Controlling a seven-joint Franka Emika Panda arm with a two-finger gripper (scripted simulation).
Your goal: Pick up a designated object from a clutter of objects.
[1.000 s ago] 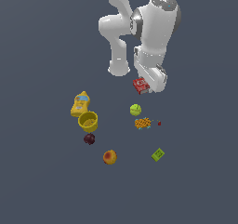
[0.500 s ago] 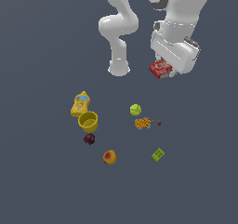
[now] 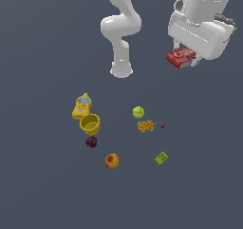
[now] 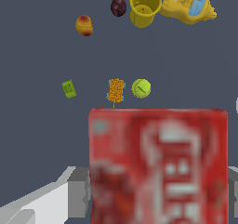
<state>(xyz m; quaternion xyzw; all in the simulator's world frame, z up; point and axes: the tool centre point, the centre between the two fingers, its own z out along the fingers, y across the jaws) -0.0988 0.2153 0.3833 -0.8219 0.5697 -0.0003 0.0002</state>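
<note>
The red box [image 3: 181, 58] was a small flat carton with a white label on its face. It appeared light and rigid, with smooth printed faces that could slip under a weak grip. The flat opposing sides were judged the proper place to take hold, since they give the pads parallel surfaces. The box sat clamped in the gripper [image 3: 186, 62], high above the floor and well apart from the remaining items. In the wrist view it filled the near field, blurred by closeness. The fingers were pressed against the box rather than spread.

The arm was raised, with the wrist housing above and to the exterior view's right of the white base column [image 3: 121, 66]. Far below lay the yellow bottle [image 3: 82, 105], yellow cup [image 3: 90, 124], plum [image 3: 91, 141], peach [image 3: 112, 160], green ball [image 3: 138, 112], orange lattice item [image 3: 146, 126] and green box [image 3: 161, 157].
</note>
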